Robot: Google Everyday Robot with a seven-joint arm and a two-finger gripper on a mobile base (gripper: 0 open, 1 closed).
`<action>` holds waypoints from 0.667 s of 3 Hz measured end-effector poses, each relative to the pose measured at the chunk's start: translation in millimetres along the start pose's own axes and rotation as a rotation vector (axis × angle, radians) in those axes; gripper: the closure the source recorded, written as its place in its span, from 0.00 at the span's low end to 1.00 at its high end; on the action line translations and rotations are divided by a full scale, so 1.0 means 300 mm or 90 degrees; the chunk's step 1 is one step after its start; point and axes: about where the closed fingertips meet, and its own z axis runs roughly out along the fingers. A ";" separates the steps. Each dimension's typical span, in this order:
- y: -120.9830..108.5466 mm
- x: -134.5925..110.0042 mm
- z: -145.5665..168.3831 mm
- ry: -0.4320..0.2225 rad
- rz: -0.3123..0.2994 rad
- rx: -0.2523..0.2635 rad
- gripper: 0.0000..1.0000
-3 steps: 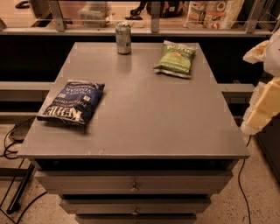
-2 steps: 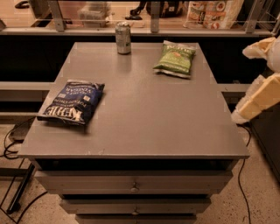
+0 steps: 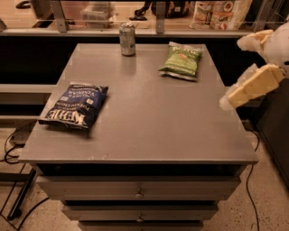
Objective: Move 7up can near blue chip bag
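Note:
The 7up can (image 3: 128,39) stands upright at the far edge of the grey table (image 3: 149,117), left of centre. The blue chip bag (image 3: 74,104) lies flat near the table's front left edge, far from the can. My gripper (image 3: 232,72) hangs in the air at the right edge of the view, just off the table's right side. Its two cream fingers (image 3: 253,85) point left and stand apart. It is open and holds nothing, well away from the can and the bag.
A green chip bag (image 3: 181,60) lies at the far right of the table, right of the can. Drawers (image 3: 137,194) sit under the tabletop. A railing and shelf with packages (image 3: 216,13) run behind the table. Cables (image 3: 11,144) lie on the floor at left.
My gripper has moved left and a little up from the right edge toward the table's right side. The can and both bags have not moved.

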 end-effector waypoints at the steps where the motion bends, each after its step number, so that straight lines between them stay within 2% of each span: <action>1: 0.002 -0.007 0.027 -0.001 0.009 -0.009 0.00; 2: -0.036 -0.104 0.170 -0.062 0.019 -0.012 0.00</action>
